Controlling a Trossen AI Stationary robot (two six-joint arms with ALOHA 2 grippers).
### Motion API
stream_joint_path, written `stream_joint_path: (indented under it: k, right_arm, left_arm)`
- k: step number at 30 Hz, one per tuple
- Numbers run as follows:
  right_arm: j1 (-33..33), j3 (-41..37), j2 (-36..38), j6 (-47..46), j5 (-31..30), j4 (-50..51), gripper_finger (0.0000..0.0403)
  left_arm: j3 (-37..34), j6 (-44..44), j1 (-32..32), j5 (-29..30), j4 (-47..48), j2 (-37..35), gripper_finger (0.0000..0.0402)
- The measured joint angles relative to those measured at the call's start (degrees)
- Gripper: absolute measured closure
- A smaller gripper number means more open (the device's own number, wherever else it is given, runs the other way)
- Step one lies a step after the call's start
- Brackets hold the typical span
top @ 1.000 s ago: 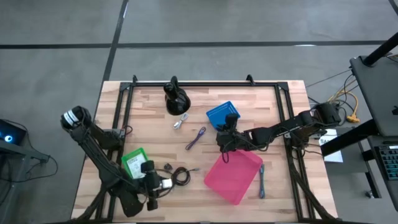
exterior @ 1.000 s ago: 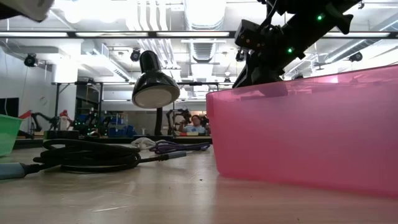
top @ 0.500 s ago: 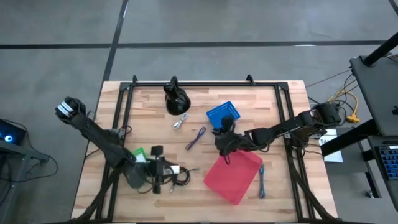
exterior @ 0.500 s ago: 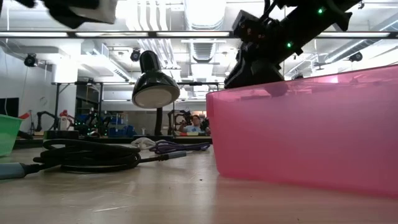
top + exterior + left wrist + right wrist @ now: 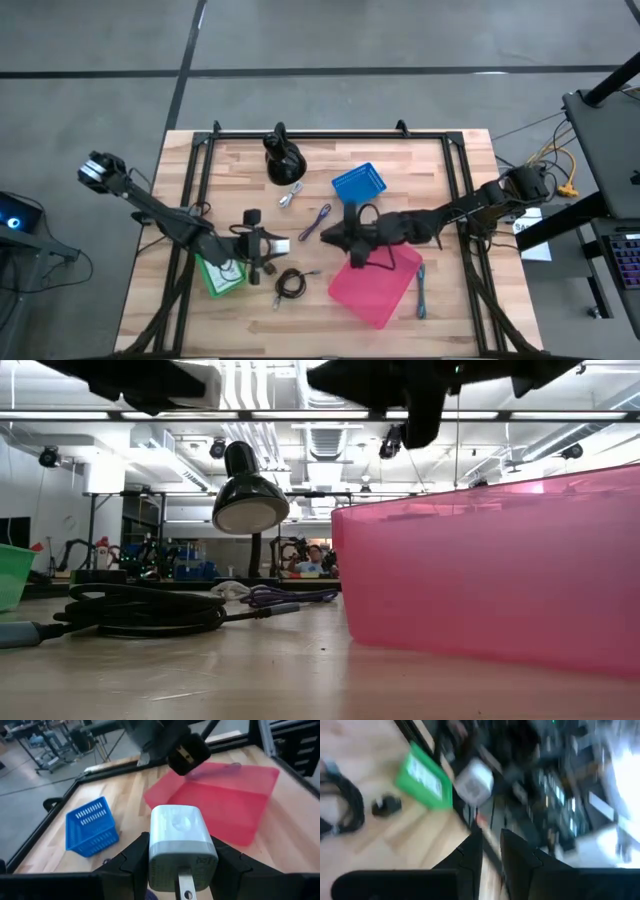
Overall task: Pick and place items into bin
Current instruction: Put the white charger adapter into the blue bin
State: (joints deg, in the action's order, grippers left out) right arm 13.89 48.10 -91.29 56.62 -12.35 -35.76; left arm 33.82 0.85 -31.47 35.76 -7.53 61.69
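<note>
While the left arm reached across the near-left part of the bench (image 5: 440, 160), its tool, the left tool (image 5: 272, 245), was clamped on a white charger block (image 5: 280, 244) and carried it clear of the wood. From the left wrist view the block (image 5: 180, 837) sat squarely between the two dark fingers (image 5: 131, 862), one metal prong showing on its near face. Under that arm a green box (image 5: 222, 275) lay on the bench.

Just right of the left tool, the right tool (image 5: 332, 237) hung above the bench near the middle, pointing at the left tool, with a small gap between the two. The right tool was nearly closed; whether it held anything, I could not tell.

A pink bin (image 5: 385, 285) stood on the near-right part of the bench, beside the right tool. It looked empty. A blue cable (image 5: 422, 290) lay just beside its right wall. A black coiled cable (image 5: 290, 283) rested on the wood near the left tool and left of the bin. A purple cable (image 5: 318, 220) lay between the tools and the far edge, and a bundled white cable lay beyond it, close to a black rounded stand (image 5: 282, 160). A blue basket (image 5: 358, 183) stood to the right of the white cable, tilted askew to the bench edges.
</note>
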Motion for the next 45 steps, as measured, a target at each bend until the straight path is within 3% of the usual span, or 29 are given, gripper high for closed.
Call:
stream_joint_path:
  k: [2,10,19,25,39,45]
  right_arm:
    - [0.0,0.0,0.0,3.61,3.67,-2.76,0.0346]
    - [-0.18,1.29,0.0,16.34,4.07,-5.12,0.034]
    - [-0.15,1.51,-0.61,22.1,7.46,-3.8,0.0243]
    - [-0.12,1.52,-1.84,30.69,10.05,-3.99,0.0188]
    - [-0.29,7.77,-4.2,34.81,7.67,-2.29,0.0163]
    - [-0.49,8.81,-4.24,40.0,1.42,3.14,0.0154]
  left_arm:
    - [-0.57,-0.63,-0.03,-0.17,-0.8,-1.72,0.0268]
    - [-1.4,-2.31,-0.01,-0.22,-2.96,-4.07,0.0268]
    - [-1.4,-3.28,0.01,-1.26,-5.81,-1.83,0.0268]
    - [-1.38,-3.17,0.07,-1.58,-7.45,-0.5,0.0268]
    - [-1.49,-4.59,2.62,-1.56,-25.98,7.37,0.0268]
    - [-1.46,-6.79,3.29,-1.57,-30.88,10.56,0.0268]
